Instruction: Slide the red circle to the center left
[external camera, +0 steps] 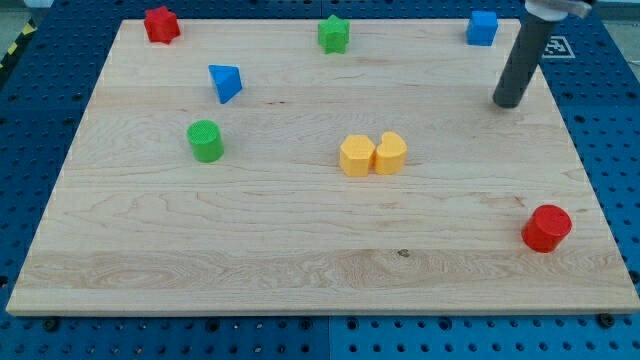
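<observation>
Wooden tabletop (300, 250), left to right: red star-like block (161, 24) at the top-left corner; green cylinder (205, 140) — blue triangle (226, 82) above it; green star-like block (333, 34) at the top edge; two yellow blocks (372, 155) touching, mid-board; blue cube (482, 27) top right; my tip (508, 102) just below it, touching nothing — no hand fitted, nothing held. Red circle (546, 228) sits near the bottom-right corner, well apart from the tip.

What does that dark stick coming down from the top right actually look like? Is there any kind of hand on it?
No hand. My end effector is a plain, straight, round rod, dark grey to black and smooth, with no markings or cables showing. Its upper end goes into a lighter grey fitting at the view's top edge, mostly cut off. My tip is a blunt flat end, the same dark colour.
</observation>
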Controlling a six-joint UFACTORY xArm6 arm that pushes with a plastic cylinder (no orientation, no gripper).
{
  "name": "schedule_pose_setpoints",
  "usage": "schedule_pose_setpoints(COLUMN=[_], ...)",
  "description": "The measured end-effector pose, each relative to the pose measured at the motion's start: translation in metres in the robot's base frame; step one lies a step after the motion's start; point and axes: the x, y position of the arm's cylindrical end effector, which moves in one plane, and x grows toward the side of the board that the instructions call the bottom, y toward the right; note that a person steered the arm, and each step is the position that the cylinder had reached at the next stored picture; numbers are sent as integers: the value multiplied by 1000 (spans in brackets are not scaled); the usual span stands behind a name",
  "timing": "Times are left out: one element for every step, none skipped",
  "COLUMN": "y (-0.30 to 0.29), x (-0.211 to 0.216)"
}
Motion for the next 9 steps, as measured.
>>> schedule_pose_setpoints(y=[11,17,26,52,58,59,51,27,20], x=[30,64,79,102,132,166,191,182,176])
